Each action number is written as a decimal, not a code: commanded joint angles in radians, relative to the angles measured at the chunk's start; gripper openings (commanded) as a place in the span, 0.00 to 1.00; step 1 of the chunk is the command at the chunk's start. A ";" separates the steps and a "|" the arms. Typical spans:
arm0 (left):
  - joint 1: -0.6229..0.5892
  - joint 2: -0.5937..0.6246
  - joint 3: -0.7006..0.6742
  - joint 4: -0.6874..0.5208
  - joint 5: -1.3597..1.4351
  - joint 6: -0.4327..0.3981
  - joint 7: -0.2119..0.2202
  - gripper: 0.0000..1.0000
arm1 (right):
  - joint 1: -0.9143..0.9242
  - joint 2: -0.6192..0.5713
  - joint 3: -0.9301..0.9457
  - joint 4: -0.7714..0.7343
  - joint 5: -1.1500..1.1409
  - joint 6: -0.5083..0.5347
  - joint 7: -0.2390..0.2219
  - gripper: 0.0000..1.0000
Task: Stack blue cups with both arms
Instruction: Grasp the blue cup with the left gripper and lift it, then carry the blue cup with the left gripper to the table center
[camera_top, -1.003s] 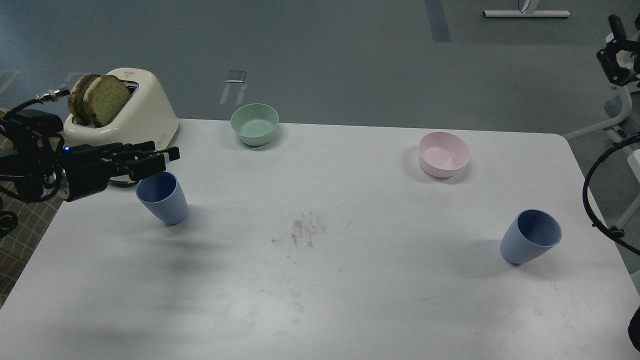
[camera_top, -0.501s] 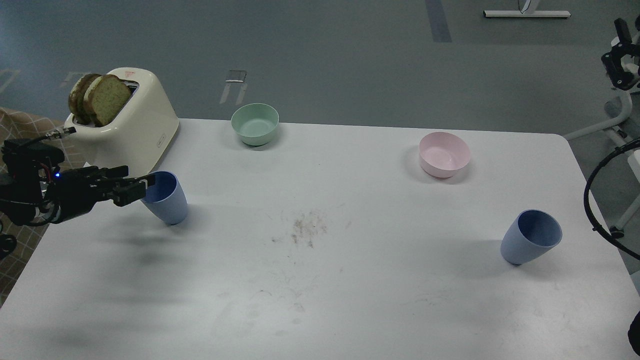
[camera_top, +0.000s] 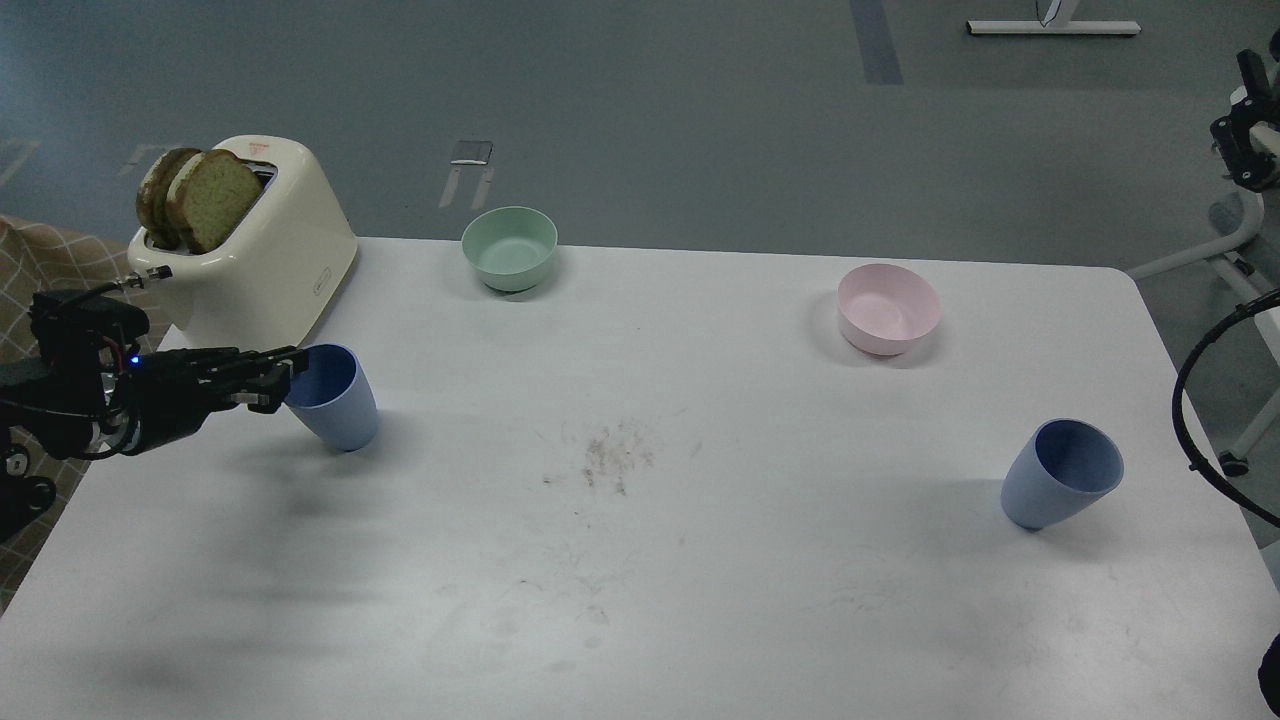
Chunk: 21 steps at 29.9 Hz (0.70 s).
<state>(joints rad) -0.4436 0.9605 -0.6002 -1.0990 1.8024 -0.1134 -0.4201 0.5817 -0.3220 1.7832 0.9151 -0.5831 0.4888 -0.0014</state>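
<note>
Two blue cups stand upright on the white table (camera_top: 640, 560). The left cup (camera_top: 336, 402) is in front of the toaster and the right cup (camera_top: 1058, 476) is near the table's right edge. My left gripper (camera_top: 280, 377) comes in slanting down from the left, and its dark fingertips reach the left cup's near rim. The fingers are closing on the rim. Of my right arm only a black cable loop (camera_top: 1188, 400), a dark corner (camera_top: 1270, 672) and a black part higher up show at the right edge; its gripper is out of view.
A cream toaster (camera_top: 262, 250) with two bread slices stands at the back left, close behind the left cup. A green bowl (camera_top: 509, 247) sits at the back middle and a pink bowl (camera_top: 888, 308) at the back right. A crumb smear (camera_top: 610, 455) marks the table's middle.
My left gripper has dropped from above the left cup and drawn back left, and its tips now sit at the cup's rim. The cup has shifted very slightly right.
</note>
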 joint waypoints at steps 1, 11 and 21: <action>-0.009 0.001 -0.001 -0.010 -0.001 0.000 -0.003 0.00 | -0.003 0.000 0.004 -0.001 0.000 0.000 0.000 1.00; -0.276 -0.014 0.000 -0.136 0.034 -0.136 0.006 0.00 | -0.029 0.000 0.022 0.001 0.000 0.000 0.000 1.00; -0.578 -0.417 0.241 -0.101 0.230 -0.178 0.058 0.00 | -0.075 -0.002 0.071 0.001 0.000 0.000 0.000 1.00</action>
<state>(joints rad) -0.9382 0.6450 -0.4661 -1.2314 2.0211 -0.2871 -0.3885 0.5144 -0.3224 1.8412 0.9164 -0.5832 0.4888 -0.0014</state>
